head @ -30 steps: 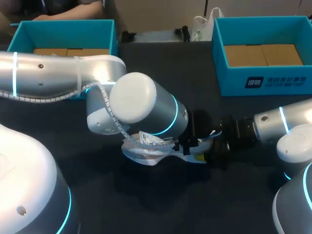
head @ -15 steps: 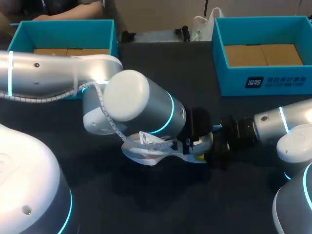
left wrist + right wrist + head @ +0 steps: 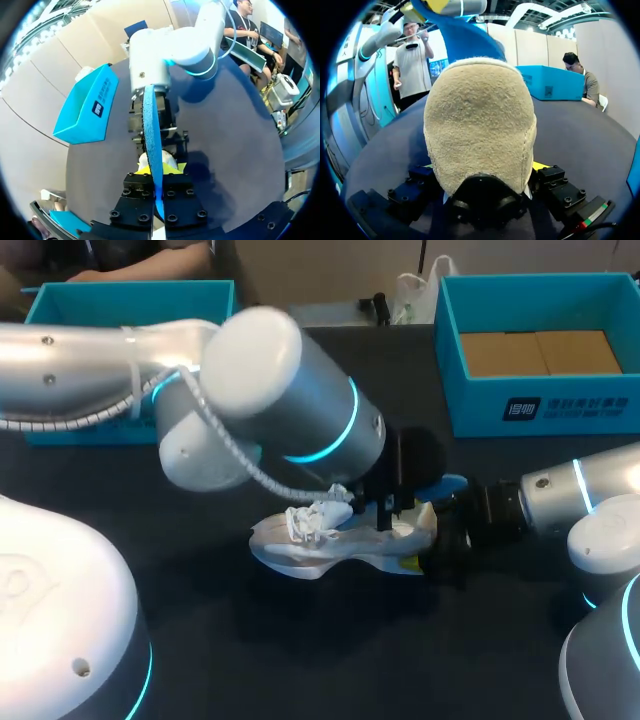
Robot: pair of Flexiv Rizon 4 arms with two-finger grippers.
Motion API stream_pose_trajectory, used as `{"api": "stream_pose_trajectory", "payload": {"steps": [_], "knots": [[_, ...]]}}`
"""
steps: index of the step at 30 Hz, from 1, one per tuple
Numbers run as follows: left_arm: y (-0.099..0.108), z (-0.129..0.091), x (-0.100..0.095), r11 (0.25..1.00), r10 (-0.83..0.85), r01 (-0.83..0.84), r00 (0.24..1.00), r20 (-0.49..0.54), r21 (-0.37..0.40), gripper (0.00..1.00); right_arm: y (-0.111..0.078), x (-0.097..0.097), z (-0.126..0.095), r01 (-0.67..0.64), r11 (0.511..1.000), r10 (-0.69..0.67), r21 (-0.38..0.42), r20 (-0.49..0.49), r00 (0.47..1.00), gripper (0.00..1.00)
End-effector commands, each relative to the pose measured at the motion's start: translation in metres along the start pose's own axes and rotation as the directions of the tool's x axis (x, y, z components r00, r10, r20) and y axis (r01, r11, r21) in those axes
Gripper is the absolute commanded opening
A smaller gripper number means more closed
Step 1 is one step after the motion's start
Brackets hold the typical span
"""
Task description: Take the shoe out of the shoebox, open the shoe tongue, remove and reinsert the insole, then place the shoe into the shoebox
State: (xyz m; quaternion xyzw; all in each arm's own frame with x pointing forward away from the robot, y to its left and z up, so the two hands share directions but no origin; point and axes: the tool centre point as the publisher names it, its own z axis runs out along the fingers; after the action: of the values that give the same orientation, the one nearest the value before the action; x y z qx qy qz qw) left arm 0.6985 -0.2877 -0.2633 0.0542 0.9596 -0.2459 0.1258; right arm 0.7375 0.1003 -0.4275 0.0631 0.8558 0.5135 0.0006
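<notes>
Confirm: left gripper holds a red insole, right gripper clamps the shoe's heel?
Wrong colour: the insole is blue, per the left wrist view. The left gripper holds it and the right gripper clamps the shoe at its heel.

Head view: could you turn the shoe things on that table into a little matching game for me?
Things:
1 shoe
2 insole
3 box at far right
4 right claw

States:
A blue, pinched in the left claw
B open, brown cardboard inside
C white, lying on the table
D clamped on the shoe's heel

Pairs: 1-C, 2-A, 3-B, 4-D
</notes>
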Motion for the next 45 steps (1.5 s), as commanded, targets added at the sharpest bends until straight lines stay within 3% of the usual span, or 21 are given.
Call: {"api": "stream_pose_trajectory", "payload": {"steps": [1, 10, 14, 27, 36, 42, 45], "knots": [[-0.011, -0.022, -0.009, 1.000, 0.005, -0.006, 0.998, -0.063, -0.016, 0.00, 0.000, 0.001, 0.000, -0.001, 1.000, 0.001, 0.003, 0.001, 1.000, 0.00], [-0.036, -0.053, -0.018, 0.999, -0.010, 0.020, 0.980, -0.198, 0.047, 0.00, 0.000, 0.001, 0.000, -0.001, 1.000, 0.001, 0.003, 0.001, 1.000, 0.00], [-0.046, -0.064, -0.017, 0.998, -0.011, 0.024, 0.980, -0.197, 0.064, 0.00, 0.000, 0.001, 0.000, -0.001, 1.000, 0.001, 0.003, 0.001, 1.000, 0.00], [-0.072, -0.105, -0.028, 0.956, -0.055, 0.140, 0.950, -0.308, 0.259, 0.00, 0.000, 0.001, 0.000, -0.001, 1.000, 0.001, 0.003, 0.001, 1.000, 0.00], [-0.080, -0.125, -0.040, 0.899, -0.098, 0.246, 0.920, -0.379, 0.363, 0.00, 0.000, 0.001, 0.000, -0.001, 1.000, 0.001, 0.003, 0.001, 1.000, 0.00], [-0.072, -0.144, -0.056, 0.830, -0.091, 0.324, 0.881, -0.463, 0.453, 0.00, 0.000, 0.001, 0.000, -0.001, 1.000, 0.001, 0.003, 0.001, 1.000, 0.00], [-0.072, -0.144, -0.056, 0.830, -0.091, 0.324, 0.881, -0.463, 0.453, 0.00, 0.000, 0.001, 0.000, -0.001, 1.000, 0.001, 0.003, 0.001, 1.000, 0.00]]}}
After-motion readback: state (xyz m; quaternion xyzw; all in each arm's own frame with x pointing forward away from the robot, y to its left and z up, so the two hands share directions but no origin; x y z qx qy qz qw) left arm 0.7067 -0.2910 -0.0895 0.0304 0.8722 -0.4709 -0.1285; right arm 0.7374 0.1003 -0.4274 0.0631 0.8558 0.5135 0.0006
